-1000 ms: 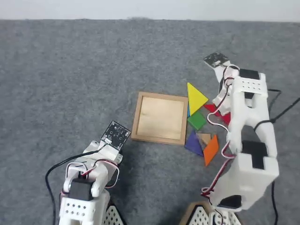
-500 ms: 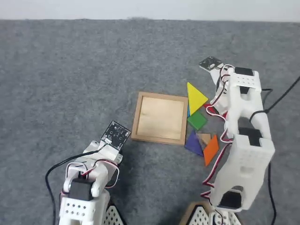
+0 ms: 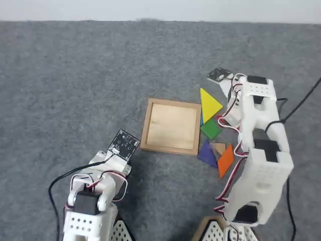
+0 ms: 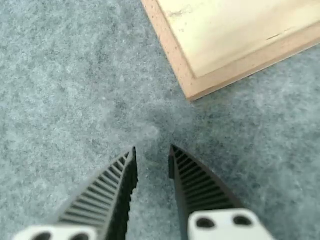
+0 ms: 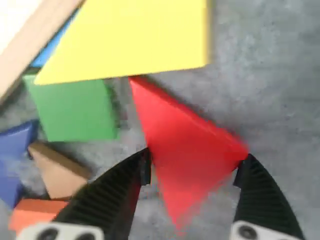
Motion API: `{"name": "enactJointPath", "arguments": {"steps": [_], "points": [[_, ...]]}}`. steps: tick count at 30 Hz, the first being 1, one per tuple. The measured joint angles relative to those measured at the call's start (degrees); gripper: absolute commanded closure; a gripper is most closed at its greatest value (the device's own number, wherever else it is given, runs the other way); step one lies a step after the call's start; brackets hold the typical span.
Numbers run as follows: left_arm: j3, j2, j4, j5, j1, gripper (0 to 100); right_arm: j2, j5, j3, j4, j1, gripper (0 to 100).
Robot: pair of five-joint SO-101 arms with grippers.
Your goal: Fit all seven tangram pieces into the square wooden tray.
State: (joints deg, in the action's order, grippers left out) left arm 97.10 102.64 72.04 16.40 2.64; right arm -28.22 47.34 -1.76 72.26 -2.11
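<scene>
**Right arm swings in over the red triangle; fingers spread around it, not yet closed**

Over the last second the right arm (image 3: 253, 108) has swung from the outer side of the loose pieces in toward them, and its wrist now hangs right above the cluster beside the tray (image 3: 170, 149). The right gripper (image 5: 195, 161) is spread wide, with the red triangle (image 5: 187, 145) lying flat on the grey carpet between its two fingers. One finger sits at the triangle's long edge and the other at a corner. Neither seems to be pressing yet.

This looks like the start of the first pick. The tray holds no pieces, so all seven remain to be placed.

The triangle's long axis runs along the gripper's reach. One sharp corner points forward, away from the wrist, toward the yellow triangle (image 5: 135, 40) just ahead. Another points back between the fingers. The fingers therefore span its shorter width. A green square (image 5: 72, 110) lies close beside one finger.

The left gripper (image 4: 152, 151) has not moved. It hovers over bare carpet, fingers slightly parted and holding nothing, with a tray corner just ahead.
</scene>
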Motion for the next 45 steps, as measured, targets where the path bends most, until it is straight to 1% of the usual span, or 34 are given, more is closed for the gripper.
{"name": "enactJointPath", "arguments": {"steps": [3, 8, 12, 14, 18, 22, 24, 26, 31, 35, 41, 45], "points": [[0.0, 0.0, 0.0, 0.0, 0.0, 90, 1.49, 0.35, -1.58, 0.0, 0.62, 73.8], [0.0, 0.0, 0.0, 0.0, 0.0, 90, 2.64, 0.35, -2.2, 0.0, 0.44, 82.0], [0.0, 0.0, 0.0, 0.0, 0.0, 90, 2.99, 0.26, -2.46, 0.0, -0.79, 82.3], [0.0, 0.0, 0.0, 0.0, 0.0, 90, 3.16, -1.05, -2.55, 0.0, -0.88, 82.0], [0.0, 0.0, 0.0, 0.0, 0.0, 90, 4.48, -3.25, -3.6, 0.0, -0.88, 75.3], [0.0, 0.0, 0.0, 0.0, 0.0, 90, 8.35, -3.08, -3.78, 1.14, -0.88, 67.2], [0.0, 0.0, 0.0, 0.0, 0.0, 90, 10.73, 0.62, -3.78, 2.55, -0.7, 65.1], [0.0, 0.0, 0.0, 0.0, 0.0, 90, 11.6, 4.4, -3.78, 3.25, 0.26, 65.3], [0.0, 0.0, 0.0, 0.0, 0.0, 90, 11.78, 9.05, -3.78, 3.52, 3.34, 65.6], [0.0, 0.0, 0.0, 0.0, 0.0, 90, 9.67, 10.99, -3.78, 3.08, 3.6, 65.6], [0.0, 0.0, 0.0, 0.0, 0.0, 90, 4.04, 11.34, -3.78, -2.46, 3.34, 65.6], [0.0, 0.0, 0.0, 0.0, 0.0, 90, 2.46, 11.78, -3.69, -3.34, 3.25, 65.6]]}}
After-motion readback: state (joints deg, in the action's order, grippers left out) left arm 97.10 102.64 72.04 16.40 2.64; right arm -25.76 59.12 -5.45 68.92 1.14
